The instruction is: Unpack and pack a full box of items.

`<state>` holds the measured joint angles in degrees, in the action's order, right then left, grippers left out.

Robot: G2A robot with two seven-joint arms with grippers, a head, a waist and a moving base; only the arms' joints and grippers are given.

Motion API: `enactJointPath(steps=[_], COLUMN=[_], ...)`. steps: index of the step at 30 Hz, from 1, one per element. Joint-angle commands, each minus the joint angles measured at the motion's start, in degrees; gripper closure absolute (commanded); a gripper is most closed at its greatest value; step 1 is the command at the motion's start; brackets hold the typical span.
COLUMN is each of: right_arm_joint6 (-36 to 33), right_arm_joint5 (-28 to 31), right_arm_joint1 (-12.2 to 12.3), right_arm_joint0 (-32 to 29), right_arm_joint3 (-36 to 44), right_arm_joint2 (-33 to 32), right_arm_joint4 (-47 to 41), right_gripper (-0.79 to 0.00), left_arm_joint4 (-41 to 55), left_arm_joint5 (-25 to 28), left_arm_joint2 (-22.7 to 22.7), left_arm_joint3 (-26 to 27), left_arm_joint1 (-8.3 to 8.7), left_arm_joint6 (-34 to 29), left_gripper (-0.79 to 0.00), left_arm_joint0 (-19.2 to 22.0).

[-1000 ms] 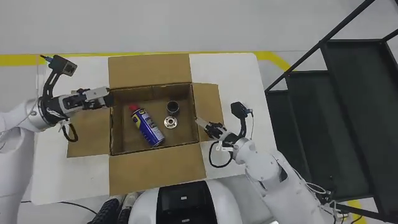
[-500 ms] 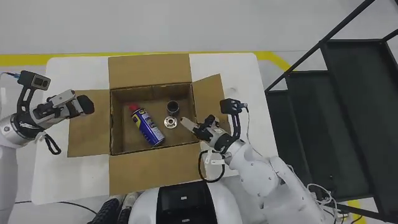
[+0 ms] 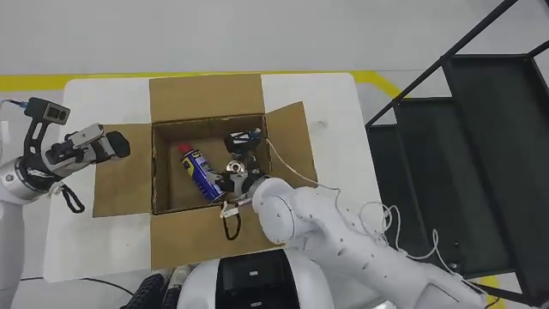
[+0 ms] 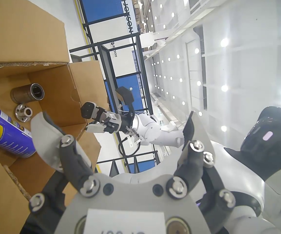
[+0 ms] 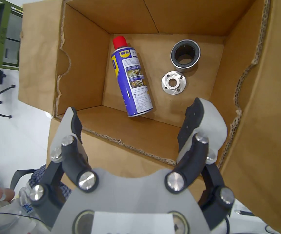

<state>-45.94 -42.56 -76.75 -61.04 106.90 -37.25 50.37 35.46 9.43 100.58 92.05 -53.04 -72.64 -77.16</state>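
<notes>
Right wrist view shows my right gripper [image 5: 134, 109] wide open above the cardboard box [image 5: 86, 57]. I think I should drop straight down onto the spray can [image 5: 130, 79] lying on the box floor, missing the walls and the metal flange [image 5: 173, 82] beside it.

Overhead and both wrist cameras share the box [image 3: 206, 96].

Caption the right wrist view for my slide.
Open right gripper above the brown cardboard box containing a blue red-capped spray can, a dark metal sleeve and a silver flange.
</notes>
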Motion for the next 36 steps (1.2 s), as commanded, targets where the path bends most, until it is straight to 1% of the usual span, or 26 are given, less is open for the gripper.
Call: enactJointPath(steps=[1,4,7,10,13,26,31,33,36], right_arm_joint6=[-1.3,-3.1,-3.9,-2.9,-0.6,0.2,4.7,7.7,10.8], right_arm_joint5=[-2.1,-4.7,-6.0,-6.3,-5.6,-5.3,-4.1,-5.0,-4.7], right_arm_joint1=[-1.3,-3.2,-5.0,-6.5,-7.5,-7.6,-7.8,-8.0,-8.4], right_arm_joint0=[3.7,8.2,11.6,13.1,13.2,12.9,9.9,8.6,7.3], right_arm_joint3=[-3.2,-8.4,-13.8,-18.4,-21.3,-21.7,-23.1,-23.4,-24.4], right_arm_joint2=[2.3,5.0,6.7,7.4,7.3,7.1,5.7,5.4,5.0], right_arm_joint4=[0.9,2.0,1.7,0.6,-0.4,-0.5,-0.4,0.3,0.4], right_gripper=[-0.785,-0.785,-0.785,-0.785,-0.785,-0.785,-0.785,-0.785,-0.785], left_arm_joint4=[0.0,0.0,0.0,0.0,0.0,0.0,0.0,0.0,0.0], left_arm_joint5=[0.0,0.0,0.0,0.0,0.0,0.0,0.0,0.0,0.0], left_arm_joint2=[0.0,0.0,0.0,0.0,0.0,0.0,0.0,0.0,0.0], left_arm_joint3=[0.0,0.0,0.0,0.0,0.0,0.0,0.0,0.0,0.0], left_arm_joint1=[0.00,0.00,0.00,0.00,0.00,0.00,0.00,0.00,0.00], left_arm_joint6=[0.0,0.0,0.0,0.0,0.0,0.0,0.0,0.0,0.0], left_gripper=[-0.785,-0.785,-0.785,-0.785,-0.785,-0.785,-0.785,-0.785,-0.785], left_arm_joint0=[0.0,0.0,0.0,0.0,0.0,0.0,0.0,0.0,0.0])
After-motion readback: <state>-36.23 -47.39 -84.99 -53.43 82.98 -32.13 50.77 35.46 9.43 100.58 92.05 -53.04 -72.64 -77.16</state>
